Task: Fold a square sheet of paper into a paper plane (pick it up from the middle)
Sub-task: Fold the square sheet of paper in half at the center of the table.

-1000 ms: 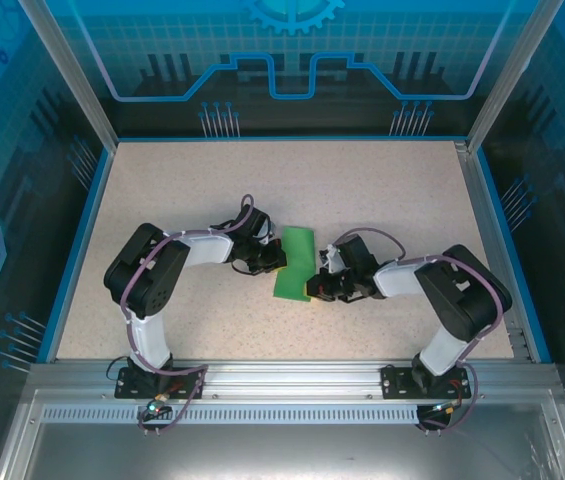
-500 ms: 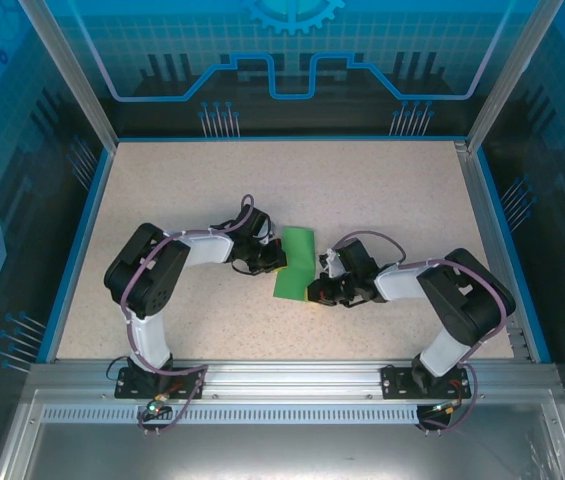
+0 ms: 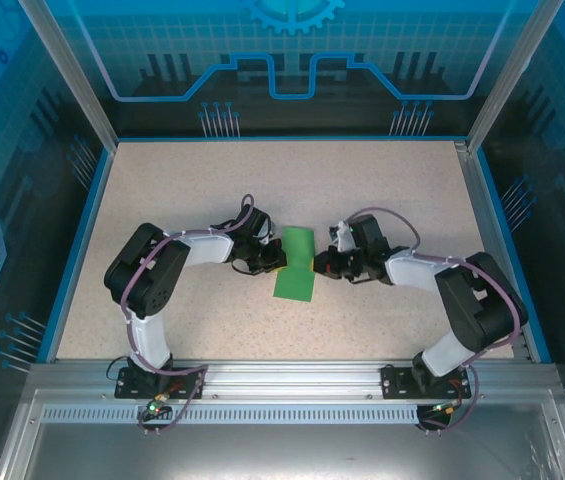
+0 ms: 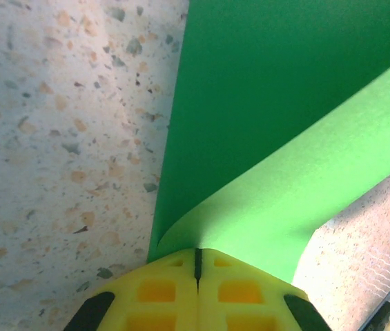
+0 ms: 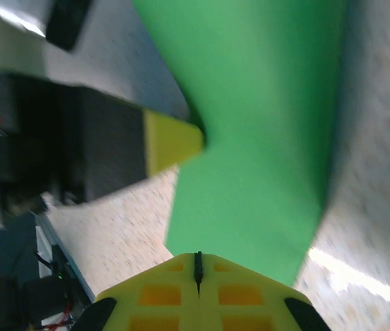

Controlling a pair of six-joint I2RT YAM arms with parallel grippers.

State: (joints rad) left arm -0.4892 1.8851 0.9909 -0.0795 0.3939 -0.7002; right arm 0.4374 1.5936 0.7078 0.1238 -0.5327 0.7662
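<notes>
The square sheet of paper (image 3: pixel 295 265), bright green, lies mid-table folded into a narrow rectangle, with no paper plane shape to it. My left gripper (image 3: pixel 280 260) is shut, its yellow tips against the sheet's left edge. In the left wrist view the tips of the left gripper (image 4: pixel 197 249) touch the green paper (image 4: pixel 270 89) where the upper layer curls up from the fold. My right gripper (image 3: pixel 314 265) is shut at the right edge. In the right wrist view the right gripper (image 5: pixel 198 254) meets the paper (image 5: pixel 264 124), with a left fingertip (image 5: pixel 170 141) beyond.
The speckled table (image 3: pixel 182 190) is bounded by a blue rim (image 3: pixel 77 240) and glass walls on the left, right and far sides. Both forearms reach inward low over the table, one on each side of the paper.
My right gripper has slid from the paper's near right corner towards the far end along its right edge. The left arm and the paper have stayed put.
</notes>
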